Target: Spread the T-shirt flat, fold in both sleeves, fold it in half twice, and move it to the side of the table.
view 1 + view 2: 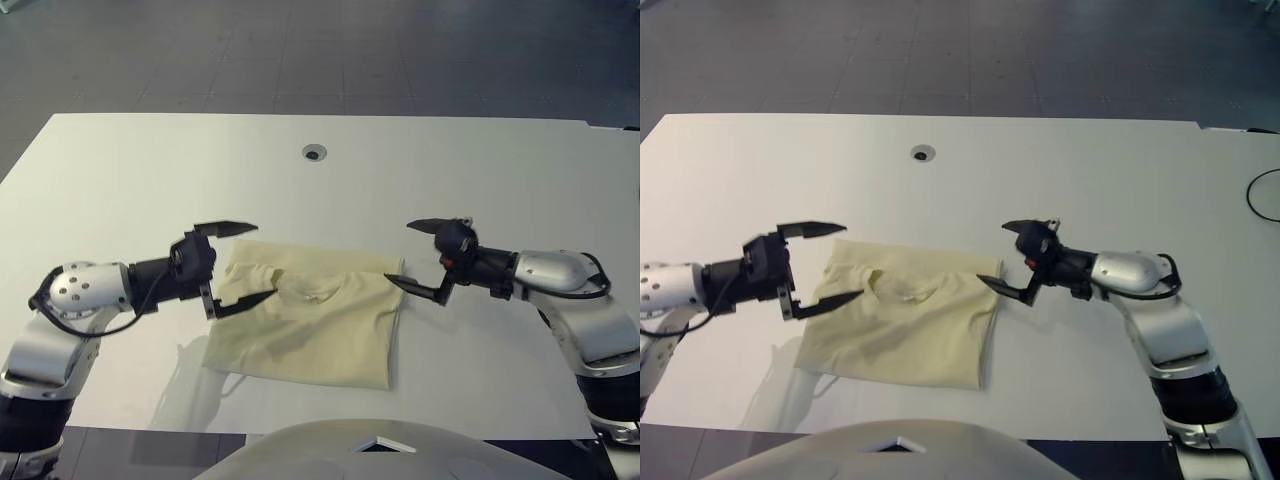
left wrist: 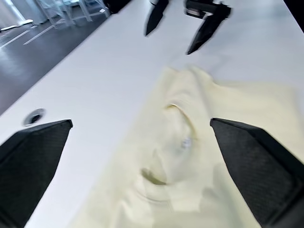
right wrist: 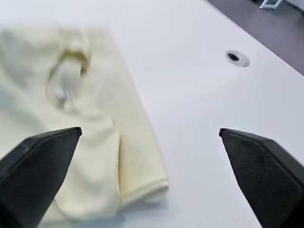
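Note:
A pale yellow T-shirt (image 1: 310, 320) lies folded into a rough rectangle on the white table (image 1: 140, 170), collar (image 1: 312, 291) facing up near its far edge. My left gripper (image 1: 240, 265) is open at the shirt's left far corner, its lower finger over the cloth. My right gripper (image 1: 417, 256) is open at the shirt's right far corner, lower fingertip at the cloth's edge. Neither holds anything. In the left wrist view the shirt (image 2: 199, 156) lies between the fingers, with the right gripper (image 2: 175, 23) beyond. The right wrist view shows the shirt's folded edge (image 3: 137, 156).
A round cable hole (image 1: 314, 152) sits in the table toward the far side. Bare table surrounds the shirt on all sides. A black cable loop (image 1: 1262, 195) lies at the right edge. Dark floor lies beyond the table's far edge.

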Controlling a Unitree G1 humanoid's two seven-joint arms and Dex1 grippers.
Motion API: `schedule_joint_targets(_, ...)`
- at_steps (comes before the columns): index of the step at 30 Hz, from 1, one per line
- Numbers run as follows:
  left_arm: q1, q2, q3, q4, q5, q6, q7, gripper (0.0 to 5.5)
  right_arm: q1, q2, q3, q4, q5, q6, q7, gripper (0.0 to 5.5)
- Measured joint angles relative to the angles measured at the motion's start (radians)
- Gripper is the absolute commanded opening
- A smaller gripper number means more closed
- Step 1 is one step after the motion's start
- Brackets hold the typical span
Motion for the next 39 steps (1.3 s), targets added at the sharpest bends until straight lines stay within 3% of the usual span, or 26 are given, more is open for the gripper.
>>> schedule_joint_targets(5,-0.108,-0.091,-0.008,0.189,-0.004,0.196,0.12,5.39,-0.073,0.08,-0.141,0.093,0.212,0.345,-0.116,5.4)
schedule_joint_targets(9,-0.139,-0.129,-0.024,0.251,0.0,0.26,0.14,5.01,-0.102,0.101,-0.156,0.135,0.238,0.46,-0.186,5.4)
schedule_joint_targets(11,-0.137,-0.129,-0.024,0.248,0.008,0.249,0.115,4.78,-0.092,0.062,-0.097,0.121,0.163,0.357,-0.182,5.4)
schedule_joint_targets(16,-0.038,-0.1,-0.023,0.15,0.035,0.179,0.034,5.38,-0.033,-0.027,0.04,0.115,-0.074,0.006,-0.16,5.4)
schedule_joint_targets(20,0.071,-0.038,-0.009,0.039,0.075,0.102,-0.042,5.38,-0.028,-0.022,0.112,0.143,-0.17,-0.173,-0.148,5.4)
schedule_joint_targets(25,0.143,0.041,-0.007,0.015,0.275,-0.083,-0.056,5.38,-0.036,-0.019,0.216,0.203,-0.298,-0.315,-0.144,5.4)
schedule_joint_targets(31,0.197,0.078,-0.088,0.044,0.527,-0.219,-0.008,5.38,-0.09,0.005,0.289,0.331,-0.424,-0.424,-0.151,5.4)
schedule_joint_targets(39,0.162,0.114,-0.155,0.061,0.647,-0.329,0.031,5.38,-0.133,-0.013,0.358,0.416,-0.585,-0.56,-0.135,5.4)
